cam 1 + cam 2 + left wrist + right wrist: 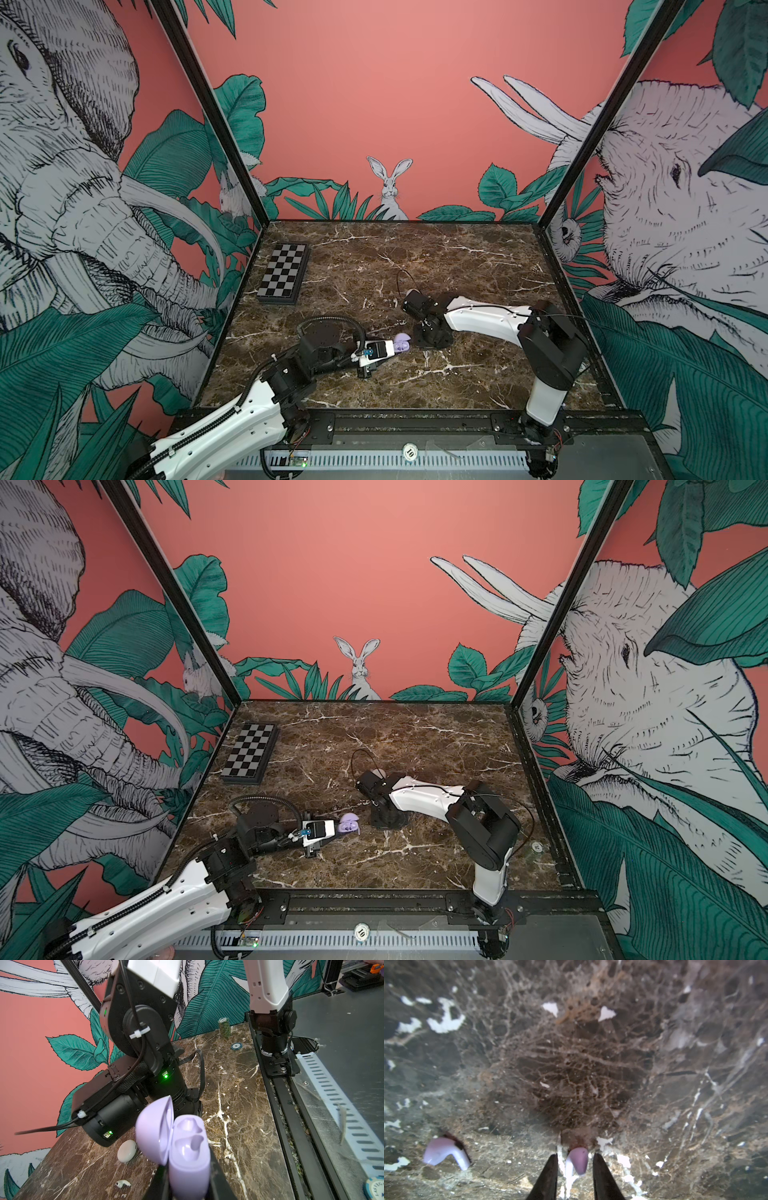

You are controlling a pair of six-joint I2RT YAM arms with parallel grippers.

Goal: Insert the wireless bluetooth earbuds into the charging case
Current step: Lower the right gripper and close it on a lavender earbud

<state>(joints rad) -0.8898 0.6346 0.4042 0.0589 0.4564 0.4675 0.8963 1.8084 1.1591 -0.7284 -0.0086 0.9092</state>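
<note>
The left gripper (187, 1167) squeezes the open purple charging case (153, 1132). The right gripper (575, 1169) has its fingers a little apart around one purple earbud (579, 1159) on the marble table (571, 1053); another purple earbud (444, 1152) lies nearby.

Worktop (457, 266): dark brown marble, veined white and tan. Chessboard (284, 270): black and grey checks, black rim. Open charging case (187, 1153): pale lilac inside and out. Round case (126, 1151): off-white. White earbud (123, 1183): plain white. Lilac earbud (446, 1152) and second lilac earbud (579, 1159): lilac heads, white stems. Right end effector (574, 1157): black. Chip stack (224, 1027): green, speckled pale. Single chip (236, 1045): blue and white. Back wall (374, 104): salmon pink, teal leaves, rabbit and elephants inked black on white. Left arm (232, 424) and right arm (486, 318): white shells, black joints.
</note>
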